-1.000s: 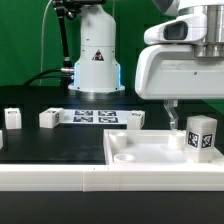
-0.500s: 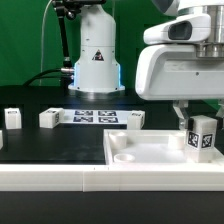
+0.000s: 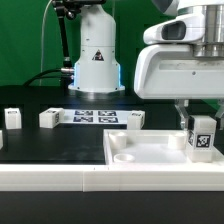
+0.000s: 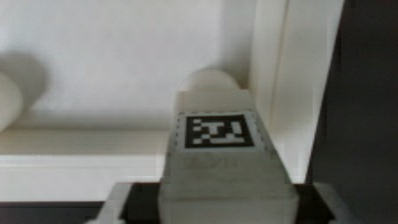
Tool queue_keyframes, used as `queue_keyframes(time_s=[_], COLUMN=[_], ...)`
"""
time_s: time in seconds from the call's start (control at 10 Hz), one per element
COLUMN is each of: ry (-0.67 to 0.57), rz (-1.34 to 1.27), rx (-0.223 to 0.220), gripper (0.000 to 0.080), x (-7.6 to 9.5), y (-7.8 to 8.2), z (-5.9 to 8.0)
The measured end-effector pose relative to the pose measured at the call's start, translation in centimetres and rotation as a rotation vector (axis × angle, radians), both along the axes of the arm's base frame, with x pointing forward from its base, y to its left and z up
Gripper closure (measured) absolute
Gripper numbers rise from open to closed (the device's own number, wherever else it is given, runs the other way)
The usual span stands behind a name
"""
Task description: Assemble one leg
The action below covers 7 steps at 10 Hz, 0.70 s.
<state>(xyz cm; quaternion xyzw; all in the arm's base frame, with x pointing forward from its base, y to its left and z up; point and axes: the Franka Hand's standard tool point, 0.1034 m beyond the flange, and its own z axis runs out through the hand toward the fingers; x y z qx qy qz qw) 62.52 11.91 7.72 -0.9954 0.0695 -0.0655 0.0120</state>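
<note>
My gripper [image 3: 199,121] is shut on a white leg [image 3: 203,138] with a black-and-white tag on its face. It holds the leg upright over the corner of the large white panel [image 3: 140,152] at the exterior view's right. In the wrist view the leg [image 4: 221,135] runs out from between the two dark fingers [image 4: 135,203] of the gripper [image 4: 219,206]. Its far end is over a rounded socket at the panel's [image 4: 107,95] raised edge. I cannot tell whether the leg touches the panel.
Three more white legs [image 3: 12,118] [image 3: 49,118] [image 3: 136,119] lie on the black table behind the panel. The marker board [image 3: 92,117] lies between them. The robot's base [image 3: 97,60] stands at the back. A round socket [image 3: 124,157] shows at the panel's left corner.
The gripper has closed on the leg at the panel's corner.
</note>
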Motion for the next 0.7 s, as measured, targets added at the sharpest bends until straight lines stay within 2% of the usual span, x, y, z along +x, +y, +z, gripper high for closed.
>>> queue_keyframes(time_s=[0.5,0.6,0.7], ry=[0.005,0.001,0.013], rz=[-0.59,-0.785,-0.841], rx=[0.062,0.078,0.074], gripper=[0.0508,0.0508,0.0508], x=[-0.23,-0.34,-0.42], y=[0.02,0.01,0.07], z=[-0.13,-0.12,-0.11])
